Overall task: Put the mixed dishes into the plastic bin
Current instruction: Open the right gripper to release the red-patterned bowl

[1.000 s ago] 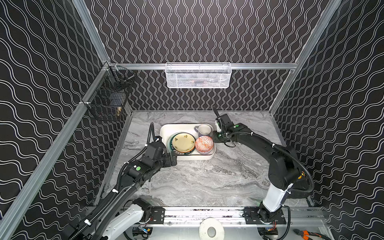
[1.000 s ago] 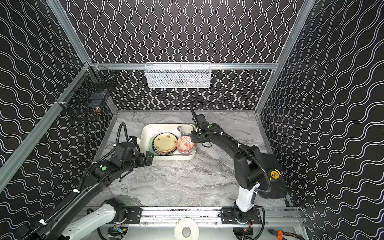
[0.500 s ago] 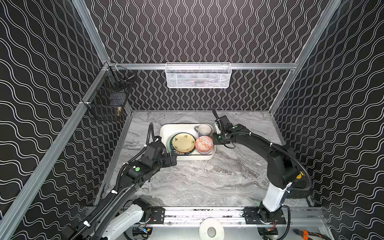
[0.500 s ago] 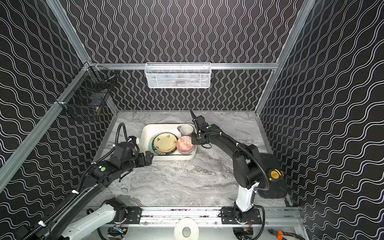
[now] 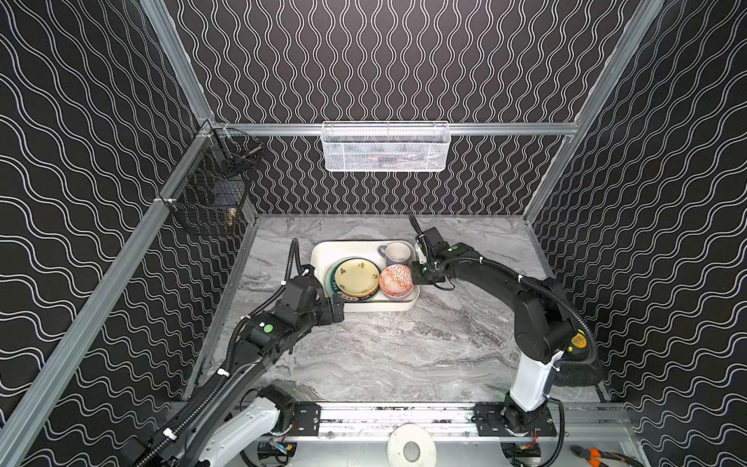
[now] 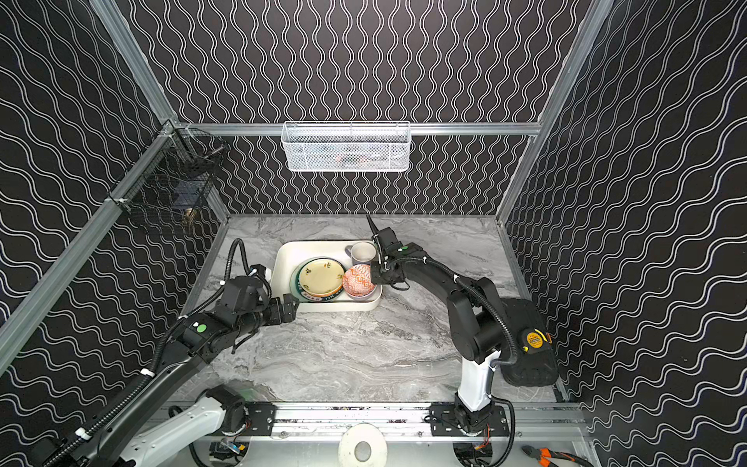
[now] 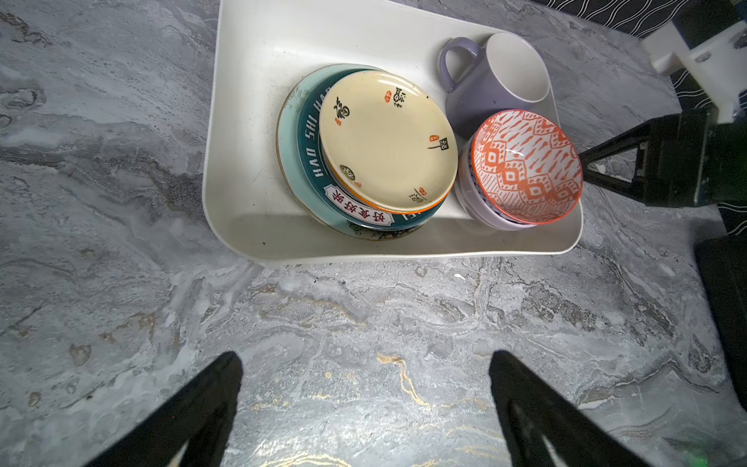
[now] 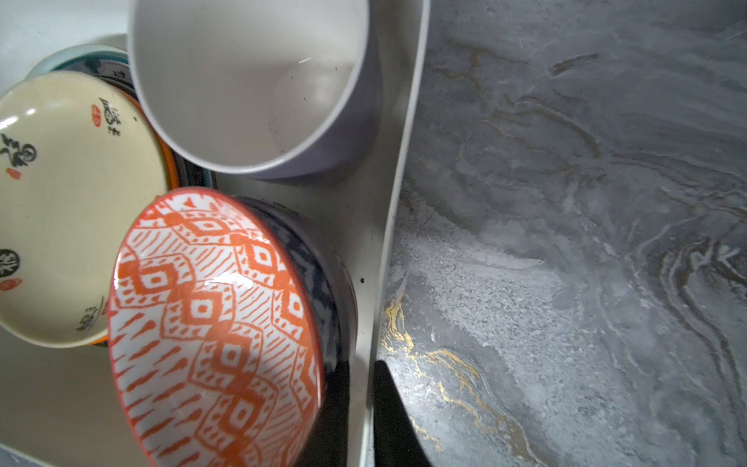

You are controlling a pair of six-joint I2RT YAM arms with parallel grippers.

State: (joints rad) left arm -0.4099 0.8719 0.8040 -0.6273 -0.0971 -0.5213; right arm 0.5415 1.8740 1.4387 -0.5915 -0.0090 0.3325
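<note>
The cream-white plastic bin [image 5: 380,306] [image 6: 335,307] sits mid-table. Inside it is a plate stack topped by a cream plate [image 5: 357,276] [image 7: 388,141], over a dark-green lettered plate and a mint one. Beside the stack an orange-patterned bowl [image 5: 396,279] [image 8: 210,323] nests in a lavender bowl. A lavender mug [image 5: 398,254] [image 7: 497,81] stands behind. My right gripper [image 5: 416,275] [image 8: 361,366] is shut on the bin's right wall [image 8: 398,161], one finger inside and one outside. My left gripper [image 5: 337,311] [image 7: 366,358] is open and empty over the table by the bin's near left corner.
A white wire-mesh basket [image 5: 386,147] hangs on the back rail. A black wire basket [image 5: 210,198] hangs on the left wall. A tape roll [image 5: 410,449] and orange-handled pliers [image 5: 594,457] lie by the front rail. Marble tabletop stretches in front of the bin.
My right gripper's jaws have narrowed onto the bin's right wall. The left arm and the dishes have stayed in place.
</note>
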